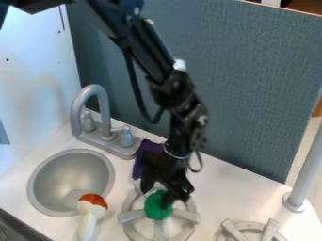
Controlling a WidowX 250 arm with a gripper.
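Note:
The black gripper (162,193) hangs down over the left stove burner, right at a round green object (156,207). Part of the gripper overlaps the green object's upper right side, and whether it holds the object cannot be made out. The green object sits over the middle of the grey burner (131,216). Just behind the gripper, a purple cloth (144,156) lies on the counter, partly hidden by the arm. To the left, a white thing with an orange-red top (93,202) rests by the sink's right rim.
A round grey sink (47,164) with a tall curved faucet (96,90) stands at the left. Another burner (253,227) is at the lower right, below a grey post (303,176). A blue-grey panel (252,84) rises behind the white counter (242,188).

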